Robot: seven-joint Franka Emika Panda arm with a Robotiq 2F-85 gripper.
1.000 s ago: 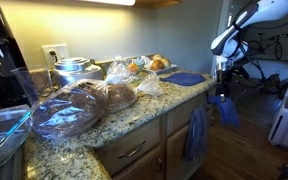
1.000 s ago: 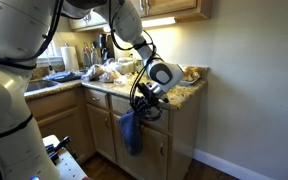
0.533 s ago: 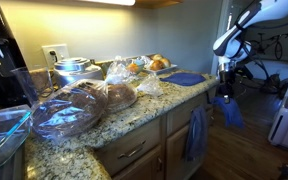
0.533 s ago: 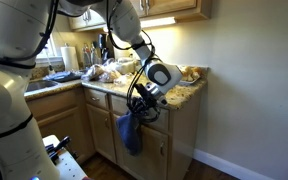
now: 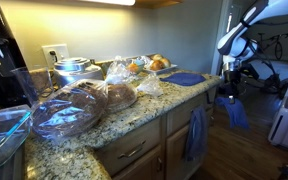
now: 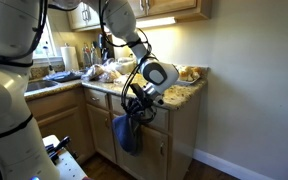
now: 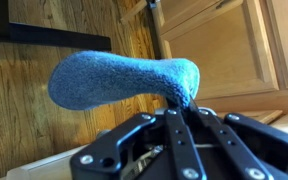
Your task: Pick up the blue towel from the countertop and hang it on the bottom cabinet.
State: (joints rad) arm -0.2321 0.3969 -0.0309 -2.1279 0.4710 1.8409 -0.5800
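The arm reaches in from the right, past the far end of the countertop, with its gripper pointing down below the level of the granite edge. The pincer is clamped on the blue towel, which hangs limp from it in the air, clear of the counter and to the right of the bottom cabinet.

In an exterior view from the opposite side, the gripper sits just under the rounded lip of the countertop, and the blue towel droops from it in front of the bottom cabinet. I cannot tell whether the cloth touches the wood.

The wrist view shows the black fingers of the gripper closing to a point on one end of the blue towel. The rest of it bulges out to the left over the wooden floor, with a panelled front of the bottom cabinet to the right.

A duller blue towel hangs on a cabinet front near the counter's far end. On top lie a flat blue mat, bagged bread and a metal pot.
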